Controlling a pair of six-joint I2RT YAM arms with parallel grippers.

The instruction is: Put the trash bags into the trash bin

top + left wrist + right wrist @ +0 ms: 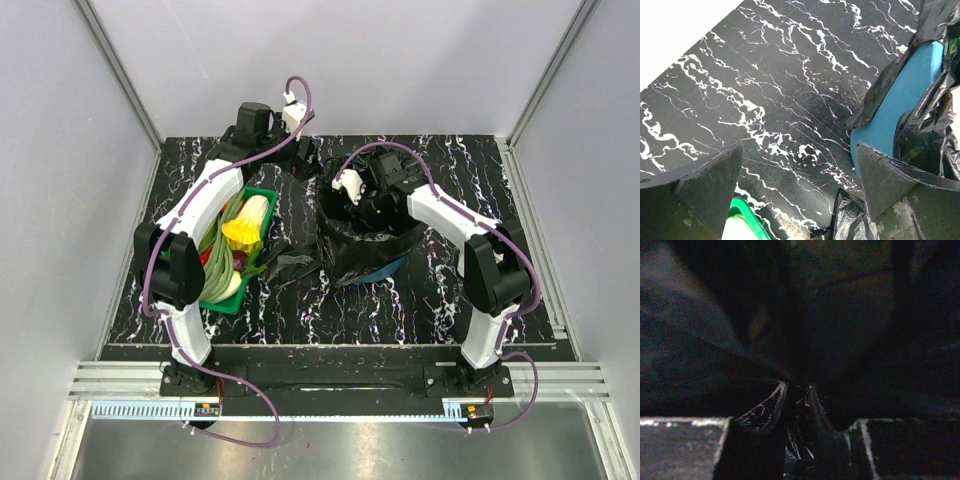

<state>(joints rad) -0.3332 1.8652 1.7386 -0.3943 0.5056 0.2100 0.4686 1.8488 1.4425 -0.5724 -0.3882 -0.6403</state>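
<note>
The teal trash bin (386, 270) stands mid-table, and a large black trash bag (355, 245) is draped over its rim and sides. My right gripper (366, 207) reaches down into the bin's mouth. In the right wrist view it is dark, and the right gripper (796, 386) is slightly open and opening, with black trash bag film (800, 445) around its fingers. A smaller crumpled trash bag (291, 265) lies on the table left of the bin. My left gripper (305, 160) hovers open behind it, holding nothing. The left wrist view shows the left gripper (800, 167), the bin wall (905, 110) and the small bag (852, 220).
A shallow green tray (226, 300) of vegetables sits at the left under my left arm; its corner (747, 217) shows in the left wrist view. The black marbled table (450, 300) is walled by grey panels at the back and sides.
</note>
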